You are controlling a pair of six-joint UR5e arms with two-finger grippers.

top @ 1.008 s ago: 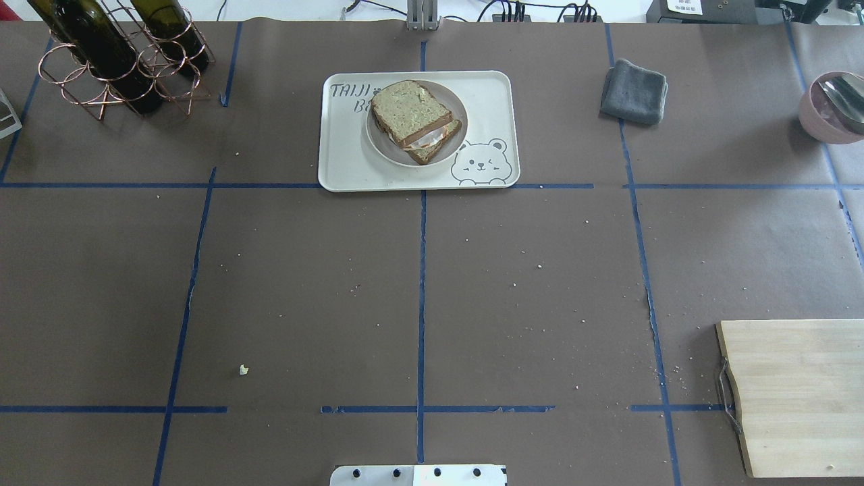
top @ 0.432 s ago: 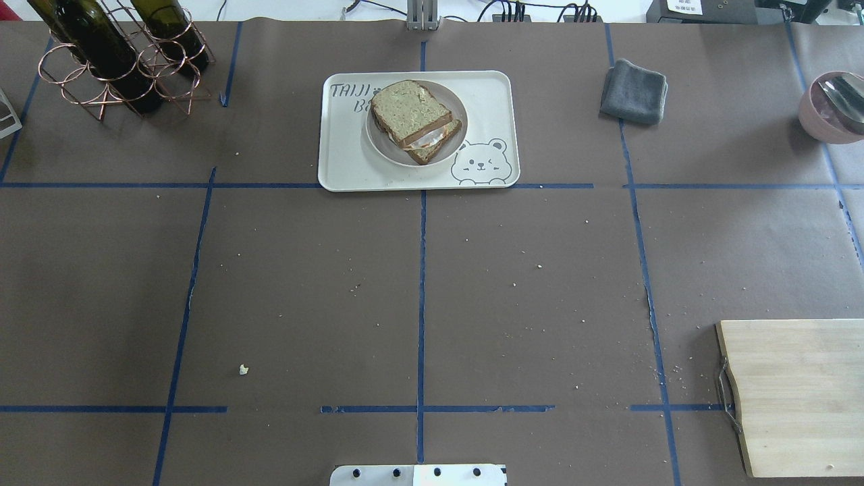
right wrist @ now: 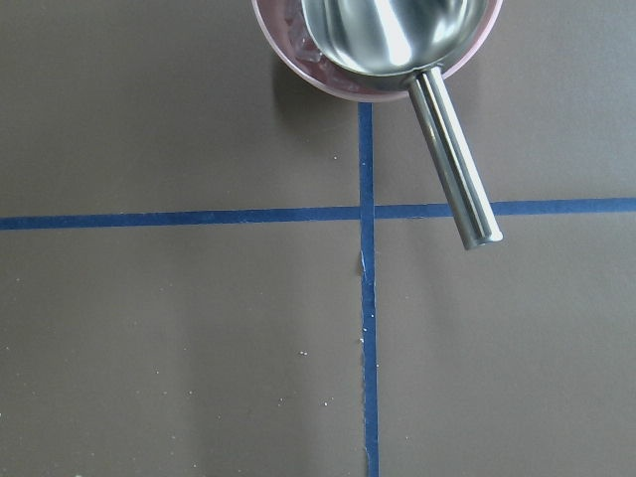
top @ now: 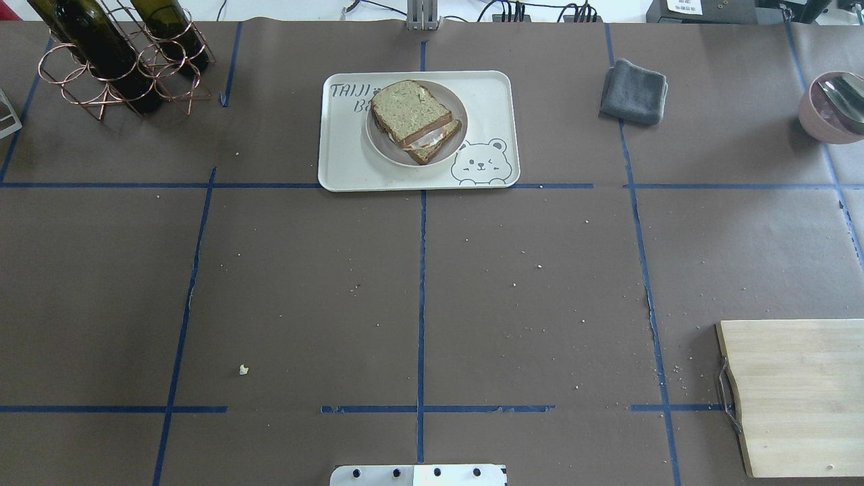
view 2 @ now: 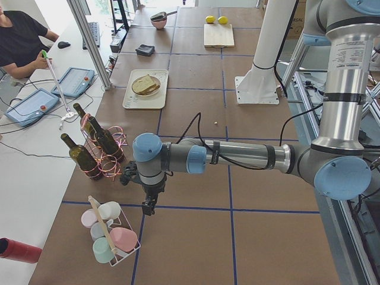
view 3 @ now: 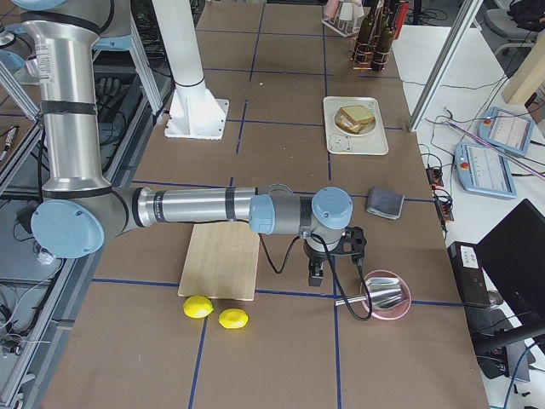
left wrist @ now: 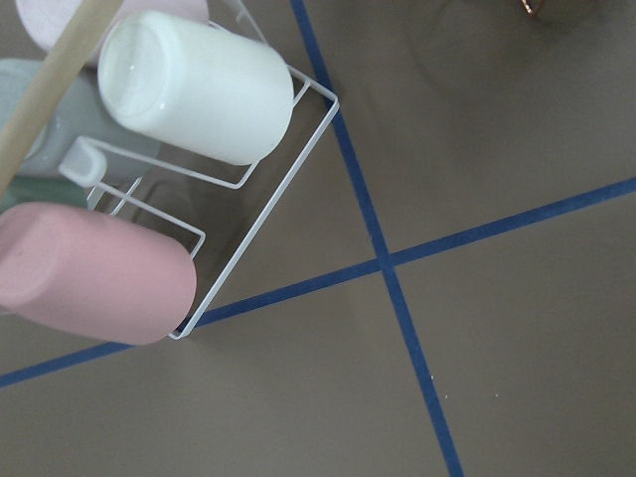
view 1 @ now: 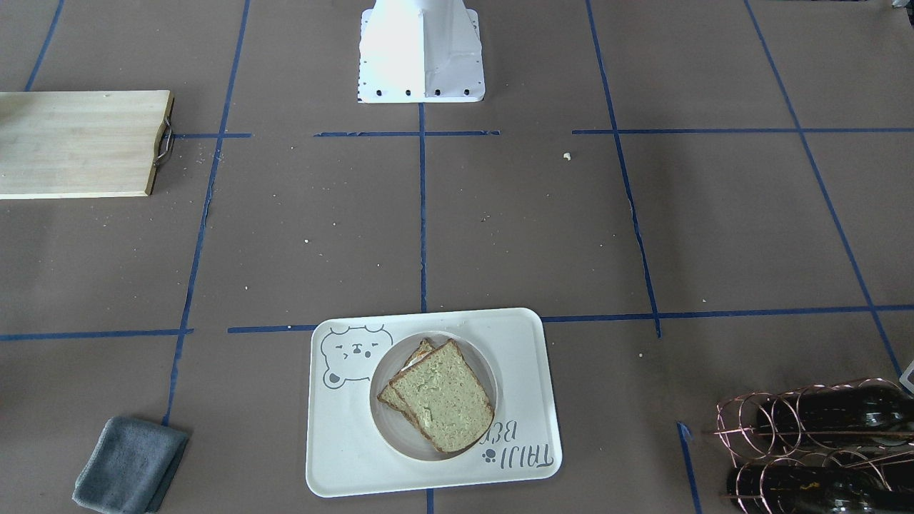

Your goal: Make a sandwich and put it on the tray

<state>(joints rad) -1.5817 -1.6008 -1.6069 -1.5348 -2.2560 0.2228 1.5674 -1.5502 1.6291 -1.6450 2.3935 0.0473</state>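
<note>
The sandwich (top: 412, 115) lies on a small round plate (top: 383, 146) on the cream bear tray (top: 489, 94) at the table's far centre. Its two bread slices are stacked askew, and white egg (top: 429, 140) shows between them. It also shows in the front-facing view (view 1: 441, 392) on the tray (view 1: 525, 343). My left gripper (view 2: 148, 208) hangs far off at the table's left end beside a cup rack. My right gripper (view 3: 317, 277) hangs at the right end beside a pink bowl. Neither view shows whether they are open or shut.
A copper rack of wine bottles (top: 121, 57) stands at the back left. A grey cloth (top: 634, 91) and a pink bowl with a metal scoop (top: 833, 108) are at the back right. A wooden board (top: 796, 395) is at the front right. A cup rack (view 2: 110, 234) and lemons (view 3: 217, 313) sit at the table's ends.
</note>
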